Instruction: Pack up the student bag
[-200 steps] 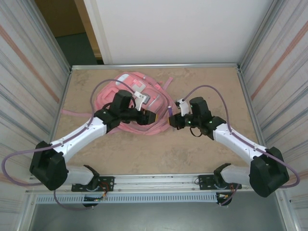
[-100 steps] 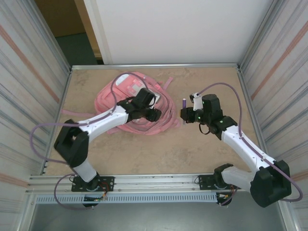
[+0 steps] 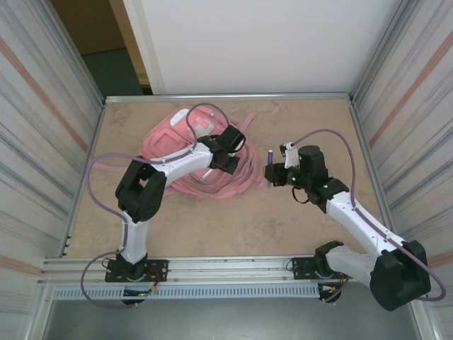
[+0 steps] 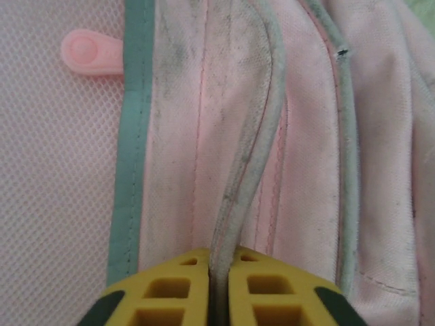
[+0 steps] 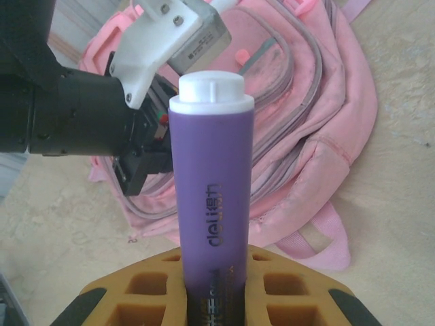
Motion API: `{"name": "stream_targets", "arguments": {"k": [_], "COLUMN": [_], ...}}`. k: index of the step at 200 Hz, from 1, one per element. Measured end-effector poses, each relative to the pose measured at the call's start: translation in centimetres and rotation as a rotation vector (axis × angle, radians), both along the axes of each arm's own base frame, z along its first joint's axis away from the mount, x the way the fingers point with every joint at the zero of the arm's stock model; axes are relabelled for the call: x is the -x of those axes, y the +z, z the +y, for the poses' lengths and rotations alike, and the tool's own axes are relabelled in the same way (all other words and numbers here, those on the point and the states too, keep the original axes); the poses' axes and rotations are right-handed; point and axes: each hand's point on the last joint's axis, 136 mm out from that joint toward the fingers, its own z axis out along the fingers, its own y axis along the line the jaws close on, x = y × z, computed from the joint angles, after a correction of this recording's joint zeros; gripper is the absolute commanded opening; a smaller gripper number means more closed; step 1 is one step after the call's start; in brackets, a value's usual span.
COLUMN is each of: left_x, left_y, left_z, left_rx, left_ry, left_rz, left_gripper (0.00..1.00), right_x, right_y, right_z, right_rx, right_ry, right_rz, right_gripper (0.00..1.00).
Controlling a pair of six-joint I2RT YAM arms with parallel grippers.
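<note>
Pinching student bag [image 4: 306, 136] piping [image 4: 248, 136], left gripper [image 4: 219, 285]; right gripper [image 3: 272, 172] (beside bag) clasps purple tube [image 5: 212, 190].

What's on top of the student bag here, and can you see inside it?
The left gripper rests on the student bag, jaws shut on a grey piped seam. Its inside is covered by pink fabric.

Table [image 3: 233, 227]: beige marbled top, metal rails along edges. Student bag [image 3: 166, 138] lies flat on far-left part, pink, front pockets up. One pink strap [image 3: 100, 166] trails leftward across surface. Further straps [image 3: 246, 122] spread toward far edge.
</note>
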Motion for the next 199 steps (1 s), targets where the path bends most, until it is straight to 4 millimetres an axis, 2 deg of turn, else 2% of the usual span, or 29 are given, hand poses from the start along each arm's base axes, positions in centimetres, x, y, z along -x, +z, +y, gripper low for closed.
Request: {"name": "stream_targets", "arguments": {"k": [7,44,67,90,123,144,166,199], "left_x": [0.0,0.4,0.8,0.9,1.9,2.2,2.2,1.9], "left_y": [0.2,1.7,4.3,7.7,11.2,12.6,13.4,13.4], "left_z": [0.0,-0.2,-0.2,0.0,-0.2,-0.2,0.2,0.9], "left_rx": [-0.006,-0.036,0.010,0.080,0.168,0.209,0.263,0.365], "left_ry": [0.000,-0.017,-0.032,-0.036,-0.061,-0.072,-0.068,-0.036], "left_rz": [-0.008,-0.059,-0.073,-0.097,-0.116,-0.127,-0.129,-0.091], "left_gripper": [0.00,0.00,0.00,0.00,0.00,0.00,0.00,0.00], "right_x": [0.0,-0.4,-1.1,-2.5,-4.1,-5.3,-5.7,-5.7], "right_y": [-0.1,-0.9,-2.0,-1.6,0.0,-0.1,-1.6,-4.0], "right_z": [0.1,0.6,0.6,1.3,3.2,4.6,6.5,9.6], "right_rx": [-0.011,-0.081,-0.132,-0.208,-0.305,-0.358,-0.380,-0.363], "right_ry": [-0.002,-0.038,-0.133,-0.225,-0.348,-0.423,-0.491,-0.544], "right_rz": [0.005,0.077,0.205,0.294,0.357,0.416,0.487,0.573], "right_gripper": [0.07,0.06,0.07,0.06,0.06,0.07,0.08,0.12]}}
